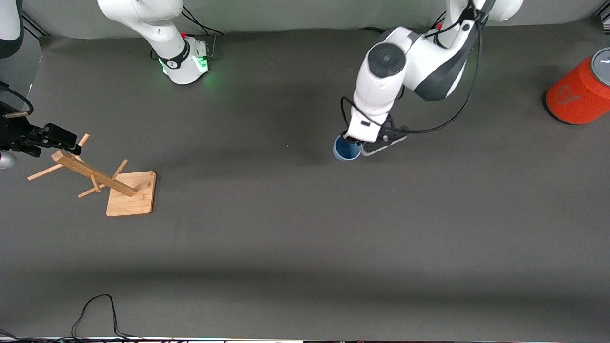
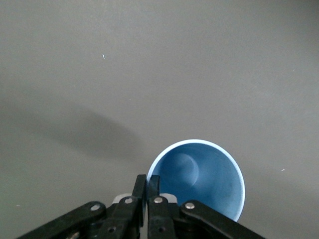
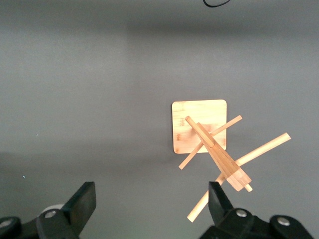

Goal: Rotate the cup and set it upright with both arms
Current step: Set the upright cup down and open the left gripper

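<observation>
Near the counter's (image 1: 305,247) middle, well toward the left arm's end from the wooden rack (image 1: 102,180), we see the cup (image 1: 345,150) held mouth up in the air by the left pincer (image 1: 356,145). From the left wrist, our fingers (image 2: 147,185) are pressed together on the cup's (image 2: 199,179) rim wall; we judge a straight, slow lift keeps it from tipping. From the right wrist, our right pincer (image 3: 149,201) waits spread wide over the rack (image 3: 212,149).

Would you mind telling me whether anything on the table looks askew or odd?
Nothing stands out. The cup hangs mouth up, its rim pinched by the left claw; the wooden rack stands on its base under the open right claw.
</observation>
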You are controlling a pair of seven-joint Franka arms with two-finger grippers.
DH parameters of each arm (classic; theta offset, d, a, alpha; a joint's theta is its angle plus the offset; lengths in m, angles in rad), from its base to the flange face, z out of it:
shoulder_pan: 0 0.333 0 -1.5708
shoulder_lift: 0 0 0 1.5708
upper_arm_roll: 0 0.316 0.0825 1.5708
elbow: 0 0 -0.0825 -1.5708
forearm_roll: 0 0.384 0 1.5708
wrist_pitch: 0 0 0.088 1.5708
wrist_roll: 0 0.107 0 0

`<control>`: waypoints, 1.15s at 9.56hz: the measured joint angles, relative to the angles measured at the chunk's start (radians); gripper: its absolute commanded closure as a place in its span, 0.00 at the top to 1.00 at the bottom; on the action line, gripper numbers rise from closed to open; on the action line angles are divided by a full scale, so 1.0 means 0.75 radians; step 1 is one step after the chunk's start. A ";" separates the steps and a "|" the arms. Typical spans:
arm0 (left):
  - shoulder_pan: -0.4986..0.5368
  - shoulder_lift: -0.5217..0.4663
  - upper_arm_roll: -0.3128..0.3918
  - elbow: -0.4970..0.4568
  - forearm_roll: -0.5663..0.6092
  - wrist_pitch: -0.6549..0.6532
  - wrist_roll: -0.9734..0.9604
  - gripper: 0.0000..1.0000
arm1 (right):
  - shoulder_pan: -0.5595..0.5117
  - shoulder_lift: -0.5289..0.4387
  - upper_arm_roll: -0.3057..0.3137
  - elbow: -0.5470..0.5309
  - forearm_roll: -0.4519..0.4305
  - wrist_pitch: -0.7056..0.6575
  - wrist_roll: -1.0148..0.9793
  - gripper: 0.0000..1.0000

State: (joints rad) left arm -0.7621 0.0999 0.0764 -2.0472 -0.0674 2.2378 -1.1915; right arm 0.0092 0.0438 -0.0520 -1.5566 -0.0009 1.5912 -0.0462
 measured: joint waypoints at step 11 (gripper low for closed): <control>-0.300 0.263 -0.021 -0.132 0.352 0.388 -0.815 1.00 | 0.001 0.000 0.001 0.001 0.000 0.001 0.000 1.00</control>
State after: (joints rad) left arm -0.9873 0.2971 0.0607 -2.1462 0.1963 2.5290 -1.8026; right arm 0.0099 0.0439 -0.0510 -1.5562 -0.0010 1.5919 -0.0464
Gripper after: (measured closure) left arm 0.515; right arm 0.000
